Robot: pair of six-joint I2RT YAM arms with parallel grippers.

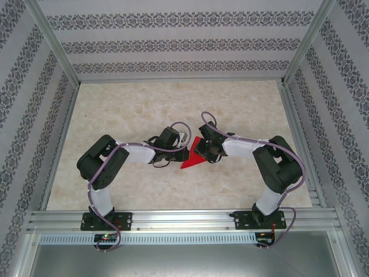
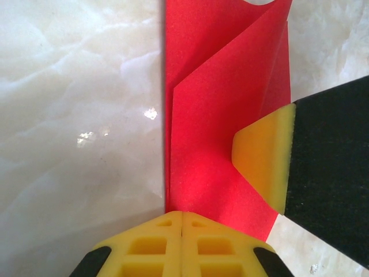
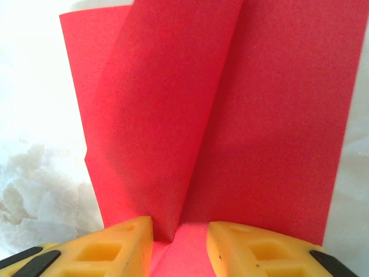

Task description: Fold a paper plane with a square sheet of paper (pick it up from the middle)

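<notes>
Yellow fingers of the left gripper pinch shut on the red paper at the middle of the table, the right gripper half-open astride its raised flap: mid-fold, with that flap likely needing pressing flat next.

Left claw, right claw meet at red paper (on the table).

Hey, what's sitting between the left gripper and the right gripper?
The red paper, partly folded, spans the gap between the left gripper and the right gripper. The top external view shows this, and each wrist view shows paper reaching the fingertips.
</notes>
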